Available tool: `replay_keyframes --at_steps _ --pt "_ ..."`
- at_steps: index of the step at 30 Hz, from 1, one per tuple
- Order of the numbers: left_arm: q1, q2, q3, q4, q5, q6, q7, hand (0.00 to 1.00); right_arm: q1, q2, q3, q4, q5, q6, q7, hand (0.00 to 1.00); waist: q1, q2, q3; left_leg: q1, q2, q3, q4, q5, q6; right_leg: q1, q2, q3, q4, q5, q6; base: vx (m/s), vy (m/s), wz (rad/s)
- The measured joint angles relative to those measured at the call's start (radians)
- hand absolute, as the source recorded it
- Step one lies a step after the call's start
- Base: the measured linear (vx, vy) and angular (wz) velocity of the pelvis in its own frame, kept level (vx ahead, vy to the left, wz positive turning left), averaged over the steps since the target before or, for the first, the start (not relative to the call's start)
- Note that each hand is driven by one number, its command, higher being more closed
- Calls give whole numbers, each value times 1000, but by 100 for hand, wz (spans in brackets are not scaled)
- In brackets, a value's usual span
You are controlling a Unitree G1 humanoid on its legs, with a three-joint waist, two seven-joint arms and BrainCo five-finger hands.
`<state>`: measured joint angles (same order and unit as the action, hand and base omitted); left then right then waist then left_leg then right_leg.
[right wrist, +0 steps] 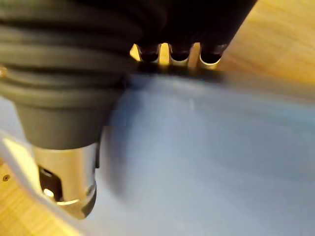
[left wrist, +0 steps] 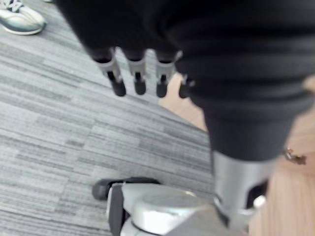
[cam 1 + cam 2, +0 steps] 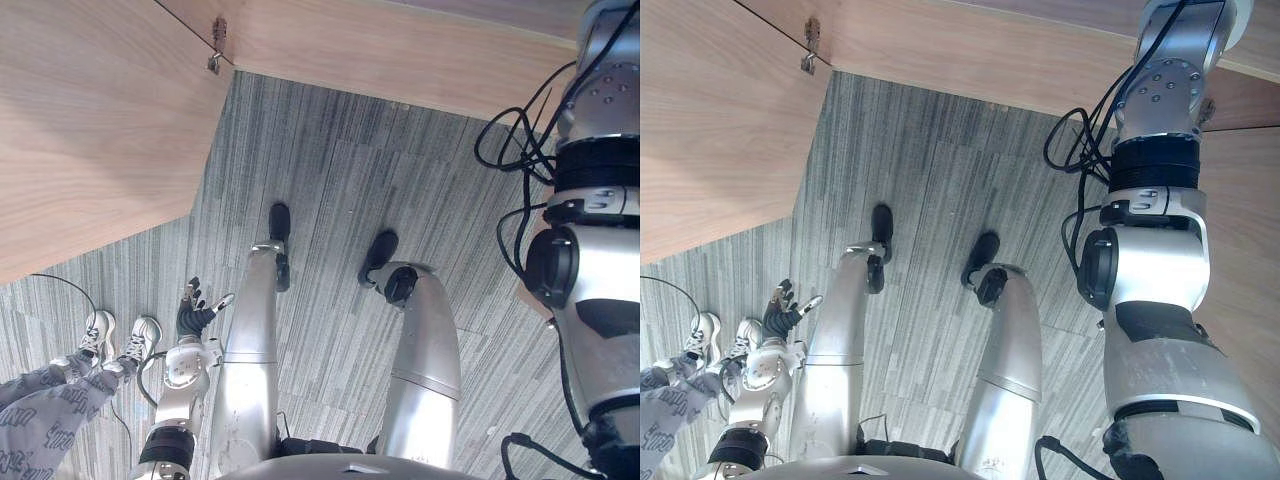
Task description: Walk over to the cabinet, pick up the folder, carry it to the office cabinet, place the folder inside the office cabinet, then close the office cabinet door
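Blue flat folder (image 1: 206,157) directly beneath right hand (image 1: 64,98), against light wooden surface (image 1: 275,44); hold on it impossible to tell. Left hand (image 3: 195,312) hanging low over grey striped carpet (image 3: 340,180), loosely open, empty.

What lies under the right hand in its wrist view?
A blue folder, resting on wood. The right hand covers part of the folder, and whatever sits beneath the folder is hidden.

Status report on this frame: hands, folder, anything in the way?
Left hand open, hanging at the side. Right hand against the blue folder, grip unclear. Person's shoes on the carpet near the left hand.
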<state>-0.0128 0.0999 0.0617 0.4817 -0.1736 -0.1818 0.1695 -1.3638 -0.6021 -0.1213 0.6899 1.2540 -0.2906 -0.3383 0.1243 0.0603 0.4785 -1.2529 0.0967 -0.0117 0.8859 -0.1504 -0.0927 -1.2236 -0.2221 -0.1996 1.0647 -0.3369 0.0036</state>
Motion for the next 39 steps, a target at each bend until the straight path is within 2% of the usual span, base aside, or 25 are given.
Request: replay_keyframes --at_steps 15,19,26,31,36,39 --pt "0 9 -7 -28 0 2 -1 0 -12 0 33 3 -2 -9 2 0 1 2 -2 9 3 5 3 12 0 1 1 4 9 10 -18 -2 1 0" --pt "0 19 -16 -29 0 2 -2 0 -12 -19 52 5 -17 7 3 0 -4 2 -2 14 10 8 3 13 1 5 4 3 6 15 -24 -15 15 -4" --pt "-16 42 -25 6 3 9 -3 0 -10 -125 205 40 -285 118 54 0 -22 1 -2 43 32 17 -3 13 3 41 23 -1 -28 34 -28 -13 23 -10" --pt "-61 55 -25 49 28 14 -4 0 -13 -193 308 44 -522 163 78 0 -29 1 -16 61 46 31 -33 24 12 57 38 -1 -71 61 -28 -21 21 -10" --pt "-96 76 -25 61 57 25 -16 0 -64 -194 390 115 -709 223 101 0 -49 0 -16 92 57 46 -42 24 17 93 42 -1 -97 75 -29 -22 26 -6" --pt "-121 85 -25 85 59 27 -32 0 -109 -194 396 117 -801 237 116 0 -58 0 -16 108 72 79 -66 33 33 106 42 1 -122 89 -25 -36 23 -2"
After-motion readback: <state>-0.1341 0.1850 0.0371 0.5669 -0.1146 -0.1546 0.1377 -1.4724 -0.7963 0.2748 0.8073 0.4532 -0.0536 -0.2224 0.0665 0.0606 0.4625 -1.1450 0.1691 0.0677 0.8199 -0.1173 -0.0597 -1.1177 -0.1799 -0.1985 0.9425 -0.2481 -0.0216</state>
